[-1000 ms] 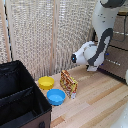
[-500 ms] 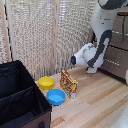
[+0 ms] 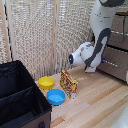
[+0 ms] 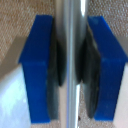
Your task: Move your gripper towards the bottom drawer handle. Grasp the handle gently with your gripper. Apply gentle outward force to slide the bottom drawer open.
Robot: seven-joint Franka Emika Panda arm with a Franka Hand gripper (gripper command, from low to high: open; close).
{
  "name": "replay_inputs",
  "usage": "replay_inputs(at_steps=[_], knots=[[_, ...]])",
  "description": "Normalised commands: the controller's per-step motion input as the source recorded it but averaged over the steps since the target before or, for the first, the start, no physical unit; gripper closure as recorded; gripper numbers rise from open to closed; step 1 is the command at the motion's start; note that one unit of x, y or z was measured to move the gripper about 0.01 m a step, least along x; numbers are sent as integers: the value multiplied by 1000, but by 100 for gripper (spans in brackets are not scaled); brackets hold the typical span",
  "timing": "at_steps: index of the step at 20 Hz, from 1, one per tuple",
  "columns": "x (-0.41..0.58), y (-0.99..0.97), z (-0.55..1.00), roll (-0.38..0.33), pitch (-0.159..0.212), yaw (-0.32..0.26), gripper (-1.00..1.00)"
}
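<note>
Wooden floor (image 3: pixel 95 95); jaws grip handle (image 4: pixel 71 60) (no labels legible).

Reed blinds (image 3: pixel 35 35) behind, wood floor (image 3: pixel 95 100) (light planks).

You see the exterior view in soft, even daylight that comes through the pale curtain (image 3: pixel 45 35); shadows on the wooden floor (image 3: pixel 95 95) are weak. The picture is coarse and a little blurred, so the small edges are not sharp. The black fabric box (image 3: pixel 20 100) stays very dark and shows little detail. In the wrist view everything is very close and out of focus; the silver bar (image 4: pixel 71 60) shows a bright glare stripe along its length.
</note>
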Motion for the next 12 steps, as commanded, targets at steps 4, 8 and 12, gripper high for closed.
replay_inputs(at_steps=[4,8,12], knots=[[0,751,-63,-7,-11,-182,100],[0,744,-94,-12,-13,-187,100],[26,751,-106,-34,-4,-165,100]])
